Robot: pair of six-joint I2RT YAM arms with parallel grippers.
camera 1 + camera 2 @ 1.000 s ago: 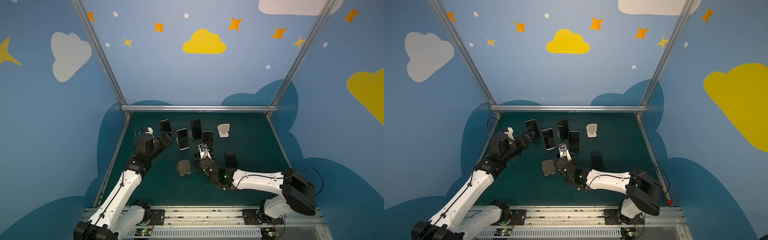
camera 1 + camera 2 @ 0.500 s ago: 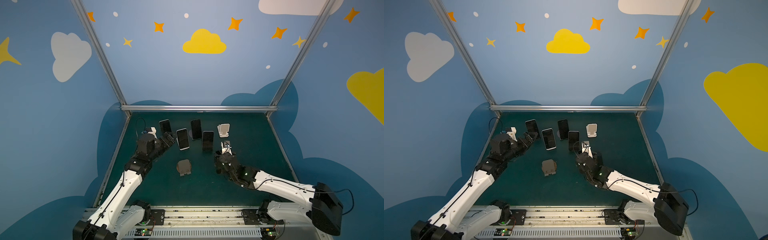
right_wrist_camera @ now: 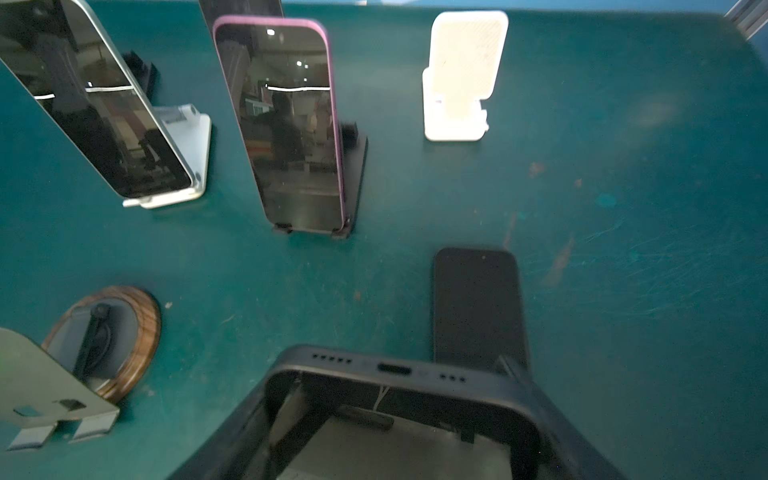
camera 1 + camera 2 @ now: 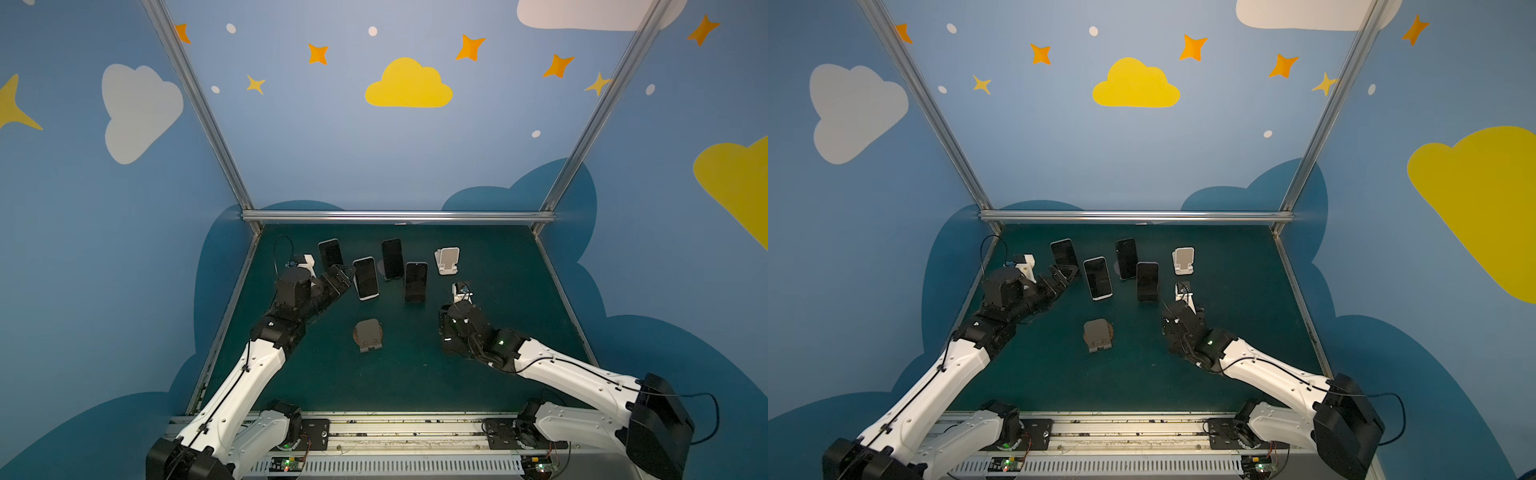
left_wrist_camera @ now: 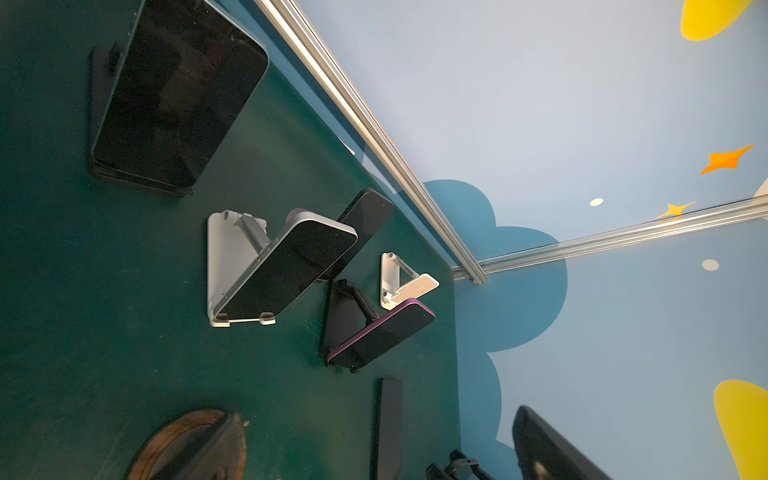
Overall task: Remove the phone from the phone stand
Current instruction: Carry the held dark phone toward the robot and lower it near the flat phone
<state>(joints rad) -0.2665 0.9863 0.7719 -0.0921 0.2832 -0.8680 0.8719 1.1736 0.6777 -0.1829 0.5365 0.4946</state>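
My right gripper point(image 3: 386, 419) is shut on a dark phone point(image 3: 399, 370), whose bottom edge with its charging port fills the near part of the right wrist view. In both top views that gripper point(image 4: 451, 332) point(image 4: 1173, 332) hangs low over the mat right of centre, and the arm hides the phone. The empty phone stand point(image 4: 368, 334) point(image 4: 1097, 333) point(image 3: 104, 332), a grey plate on a round wooden base, stands to its left. My left gripper point(image 4: 347, 274) point(image 4: 1065, 274) is open at the back left, empty, close beside a white-edged phone point(image 4: 365, 277).
Several phones lean on stands at the back: a black one point(image 4: 330, 253), the white-edged one, a middle one point(image 4: 392, 258) and a purple one point(image 4: 416, 281) point(image 3: 291, 124). An empty white stand point(image 4: 447, 259) is behind my right gripper. A dark phone point(image 3: 478, 303) lies flat just ahead of it.
My right arm has swung from beside the wooden stand to the right, carrying the dark phone, and now covers the flat phone in the top views. The left gripper crept slightly toward the white-edged phone.
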